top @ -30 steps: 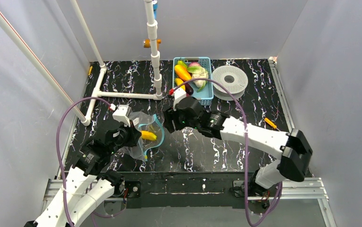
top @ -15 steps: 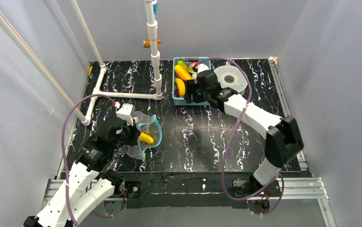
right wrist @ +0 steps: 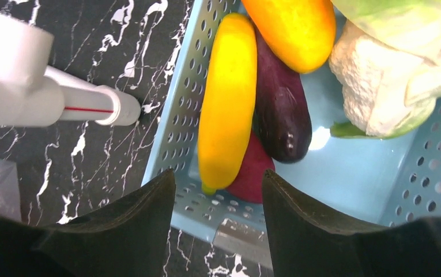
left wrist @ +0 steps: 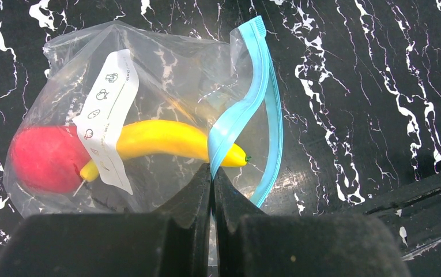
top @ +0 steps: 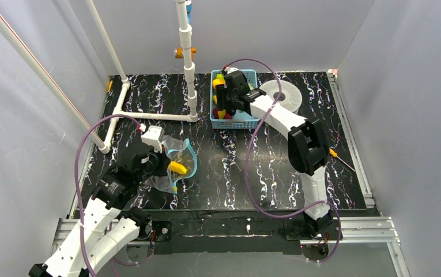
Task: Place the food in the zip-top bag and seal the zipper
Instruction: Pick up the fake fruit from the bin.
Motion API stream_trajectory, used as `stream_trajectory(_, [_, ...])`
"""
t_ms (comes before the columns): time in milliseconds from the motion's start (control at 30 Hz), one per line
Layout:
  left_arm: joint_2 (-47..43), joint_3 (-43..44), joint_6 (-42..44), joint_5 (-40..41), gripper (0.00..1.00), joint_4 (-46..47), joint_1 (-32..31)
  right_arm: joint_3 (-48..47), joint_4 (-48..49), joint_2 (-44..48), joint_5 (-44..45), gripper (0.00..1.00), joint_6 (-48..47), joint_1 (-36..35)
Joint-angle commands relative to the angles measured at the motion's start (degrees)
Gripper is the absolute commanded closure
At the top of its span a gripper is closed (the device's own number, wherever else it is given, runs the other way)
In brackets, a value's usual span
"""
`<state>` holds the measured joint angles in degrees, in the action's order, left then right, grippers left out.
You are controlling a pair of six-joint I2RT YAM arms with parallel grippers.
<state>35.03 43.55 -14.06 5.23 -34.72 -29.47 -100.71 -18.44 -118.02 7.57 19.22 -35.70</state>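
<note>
The clear zip-top bag (left wrist: 166,81) lies at the left of the table, also in the top view (top: 172,164). Inside are a yellow banana (left wrist: 166,140) and a red apple (left wrist: 45,158). My left gripper (left wrist: 212,170) is shut on the pale-blue zipper (left wrist: 238,112) and holds the mouth open. My right gripper (right wrist: 219,182) is open and empty above the near end of the light-blue basket (right wrist: 345,184). In the basket lie a yellow banana (right wrist: 229,98), a dark purple eggplant (right wrist: 281,109), a red fruit (right wrist: 252,176), an orange-yellow fruit (right wrist: 298,29) and a pale cauliflower (right wrist: 379,86).
A white PVC pipe frame (top: 149,115) stands left of the basket; its end (right wrist: 91,107) shows near my right gripper. A white filament spool (top: 284,95) lies right of the basket. A small orange tool (top: 330,152) lies at the right.
My right arm has swung from beside the bag back to the basket and now hangs over it, open. The left gripper still holds the bag's zipper, nearly unmoved.
</note>
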Motion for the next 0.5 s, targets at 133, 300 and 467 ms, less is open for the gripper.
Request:
stream_trajectory(133, [1.9,-0.3,1.1,0.6,1.0,0.9,-0.2,-11.7,-3.5,-8.9,1.0,0.38,-1.8,-0.1])
stream_trajectory(300, [1.2,-0.5,1.0,0.7,1.0,1.0,-0.2,-13.4,-4.5,-9.6,0.9,0.39,-2.6,-0.1])
stream_trajectory(467, [0.6,-0.3,1.1,1.0,1.0,0.7,-0.2,-11.1,-2.2,-8.5,1.4,0.61,-3.5,0.0])
